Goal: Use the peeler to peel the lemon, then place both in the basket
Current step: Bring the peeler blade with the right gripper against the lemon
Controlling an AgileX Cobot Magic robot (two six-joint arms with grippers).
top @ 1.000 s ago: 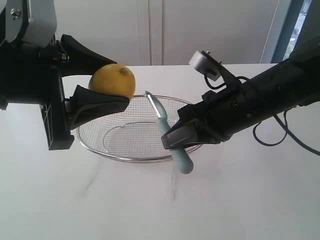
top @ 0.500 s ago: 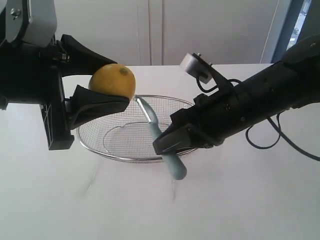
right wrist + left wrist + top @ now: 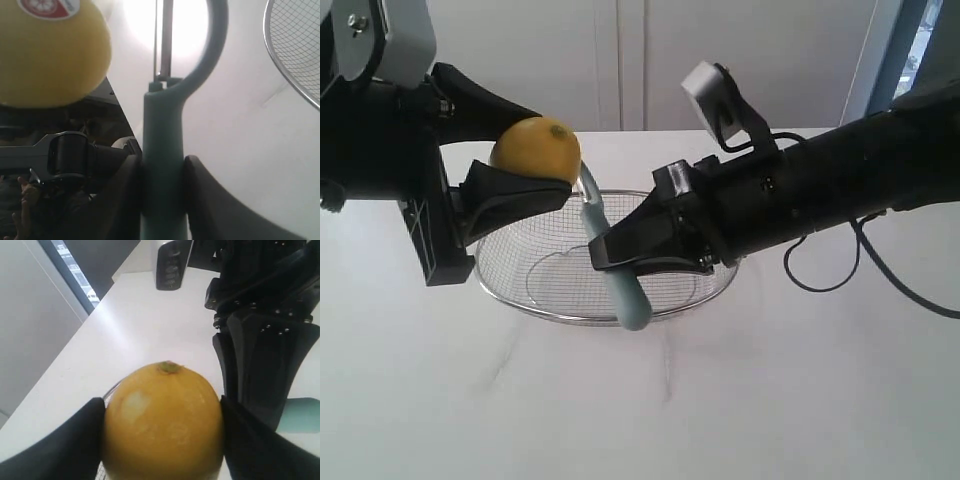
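Resting on the white counter (image 3: 770, 400), the wire mesh basket (image 3: 555, 316) has both task things held above it rather than lying in it. Left end effector (image 3: 548, 158) is spread wide and clamped on the lemon (image 3: 533, 148), one black finger over it and one under, above the basket's far left rim. Right end effector (image 3: 608, 252), reaching in from the right, is closed narrowly on the teal handle of the peeler (image 3: 628, 300), which stands nearly upright; its blade head sits just beside the lemon's right side, contact unclear
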